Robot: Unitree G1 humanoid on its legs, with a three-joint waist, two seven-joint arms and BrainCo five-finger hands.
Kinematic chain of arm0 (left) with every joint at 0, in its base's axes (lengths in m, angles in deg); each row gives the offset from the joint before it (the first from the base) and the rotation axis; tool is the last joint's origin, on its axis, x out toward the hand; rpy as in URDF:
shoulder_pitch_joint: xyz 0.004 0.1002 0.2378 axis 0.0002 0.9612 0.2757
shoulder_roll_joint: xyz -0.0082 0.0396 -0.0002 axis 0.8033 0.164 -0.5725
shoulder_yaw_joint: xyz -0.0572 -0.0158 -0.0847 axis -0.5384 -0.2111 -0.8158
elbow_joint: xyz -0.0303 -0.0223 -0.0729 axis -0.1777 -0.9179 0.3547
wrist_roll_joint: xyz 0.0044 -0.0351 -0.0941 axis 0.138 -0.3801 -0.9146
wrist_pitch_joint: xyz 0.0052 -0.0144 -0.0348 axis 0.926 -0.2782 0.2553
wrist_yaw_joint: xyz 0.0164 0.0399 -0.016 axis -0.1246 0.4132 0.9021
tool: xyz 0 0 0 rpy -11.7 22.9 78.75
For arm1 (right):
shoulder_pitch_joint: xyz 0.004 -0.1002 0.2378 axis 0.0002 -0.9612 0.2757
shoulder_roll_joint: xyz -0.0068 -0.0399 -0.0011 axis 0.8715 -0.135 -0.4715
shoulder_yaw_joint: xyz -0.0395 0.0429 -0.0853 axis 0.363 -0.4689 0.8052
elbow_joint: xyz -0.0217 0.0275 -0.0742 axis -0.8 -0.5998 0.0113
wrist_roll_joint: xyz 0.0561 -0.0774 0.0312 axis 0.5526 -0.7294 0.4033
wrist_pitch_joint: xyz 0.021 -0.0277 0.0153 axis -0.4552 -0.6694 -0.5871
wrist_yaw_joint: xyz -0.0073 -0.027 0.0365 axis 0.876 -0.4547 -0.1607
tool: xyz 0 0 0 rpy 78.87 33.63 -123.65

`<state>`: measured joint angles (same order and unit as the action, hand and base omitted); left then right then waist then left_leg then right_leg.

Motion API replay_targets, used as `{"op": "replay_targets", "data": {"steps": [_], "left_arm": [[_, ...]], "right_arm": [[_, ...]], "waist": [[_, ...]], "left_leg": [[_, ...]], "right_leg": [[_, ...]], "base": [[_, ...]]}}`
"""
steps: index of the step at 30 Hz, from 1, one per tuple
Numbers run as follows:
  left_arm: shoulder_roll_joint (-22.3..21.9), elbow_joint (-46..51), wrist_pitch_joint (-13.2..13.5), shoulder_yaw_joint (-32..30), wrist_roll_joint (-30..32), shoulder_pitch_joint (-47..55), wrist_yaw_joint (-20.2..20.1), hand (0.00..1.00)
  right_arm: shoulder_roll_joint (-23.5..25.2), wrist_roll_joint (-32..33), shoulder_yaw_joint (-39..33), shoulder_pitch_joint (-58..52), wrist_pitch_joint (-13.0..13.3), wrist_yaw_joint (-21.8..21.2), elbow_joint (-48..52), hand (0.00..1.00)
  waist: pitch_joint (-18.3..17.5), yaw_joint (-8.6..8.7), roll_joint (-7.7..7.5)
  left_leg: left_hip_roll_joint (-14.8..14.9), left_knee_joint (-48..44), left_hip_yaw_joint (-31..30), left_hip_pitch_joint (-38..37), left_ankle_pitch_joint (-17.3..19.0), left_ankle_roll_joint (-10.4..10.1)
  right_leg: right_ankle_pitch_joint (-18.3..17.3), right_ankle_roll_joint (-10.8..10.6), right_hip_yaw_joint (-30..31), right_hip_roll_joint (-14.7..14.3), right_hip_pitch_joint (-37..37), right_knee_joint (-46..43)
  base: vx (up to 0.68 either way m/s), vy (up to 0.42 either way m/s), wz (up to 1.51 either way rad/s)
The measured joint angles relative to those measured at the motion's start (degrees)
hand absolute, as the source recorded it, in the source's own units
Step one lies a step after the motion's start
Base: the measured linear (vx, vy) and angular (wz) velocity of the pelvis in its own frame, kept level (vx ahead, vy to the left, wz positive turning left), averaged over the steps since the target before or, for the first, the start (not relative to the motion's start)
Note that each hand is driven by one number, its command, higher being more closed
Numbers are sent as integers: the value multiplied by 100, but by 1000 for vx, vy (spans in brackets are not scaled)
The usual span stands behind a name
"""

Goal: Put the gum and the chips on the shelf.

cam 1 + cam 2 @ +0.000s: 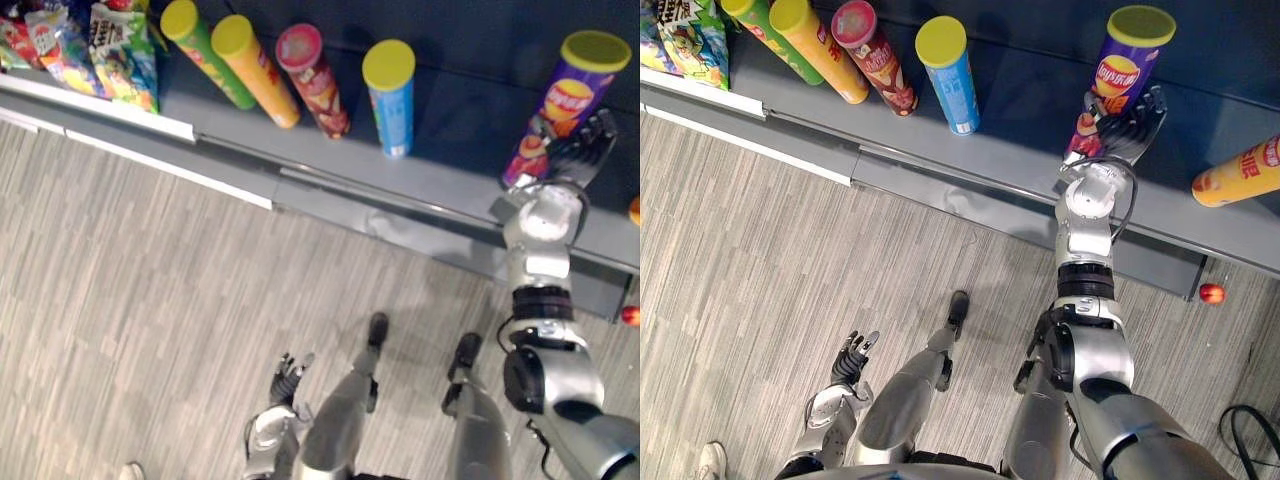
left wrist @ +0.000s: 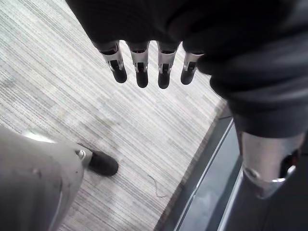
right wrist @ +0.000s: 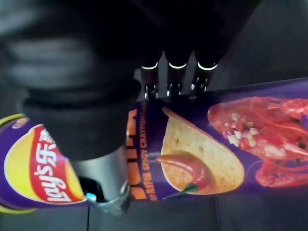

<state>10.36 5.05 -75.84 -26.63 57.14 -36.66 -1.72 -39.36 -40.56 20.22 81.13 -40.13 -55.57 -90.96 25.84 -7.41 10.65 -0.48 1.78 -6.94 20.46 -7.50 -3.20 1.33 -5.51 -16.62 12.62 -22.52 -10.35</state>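
The right hand (image 1: 1130, 125), fingers closed, still grips the upright chips (image 1: 1120, 70) on the shelf (image 1: 1020, 150), probably steadying them for release.

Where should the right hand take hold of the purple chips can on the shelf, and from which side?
Around the mid-body of the purple chips can, coming from the aisle side: it stands upright on the shelf, a smooth round tube with free space on both sides. The closed right hand sits there, thumb and fingers flanking the tube.
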Motion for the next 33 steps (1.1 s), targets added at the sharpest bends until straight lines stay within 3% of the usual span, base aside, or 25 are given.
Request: {"op": "replay_targets", "data": {"steps": [8,15,24,33], "left_arm": [[2,-175,32,128,-230,-199,-11,0],[-63,-139,60,117,-274,-233,-13,0],[-373,140,80,-29,-442,-245,-12,0],[-406,295,97,-362,-440,-244,15,0]], "right_arm": [[-281,-2,-71,499,4,145,-137,100],[-242,-1,-157,501,83,260,187,100],[151,2,-122,182,86,398,1018,100],[888,0,631,-579,148,349,1622,100]], "waist": [[119,-90,194],[132,-132,221],[132,-123,221],[120,-75,170]], "left_leg": [[-1,228,-37,313,-257,-87],[-21,335,45,485,-379,-113],[49,325,490,647,-395,-134],[155,199,873,644,-338,-109]], "right_leg": [[-168,77,50,97,-678,-588],[-333,125,175,197,-1164,-1068],[-523,172,291,275,-1530,-1480],[-579,189,308,270,-1523,-1558]], "base": [[-68,-55,3],[-58,-83,-2],[-26,-76,-1],[1,-43,-2]]}}
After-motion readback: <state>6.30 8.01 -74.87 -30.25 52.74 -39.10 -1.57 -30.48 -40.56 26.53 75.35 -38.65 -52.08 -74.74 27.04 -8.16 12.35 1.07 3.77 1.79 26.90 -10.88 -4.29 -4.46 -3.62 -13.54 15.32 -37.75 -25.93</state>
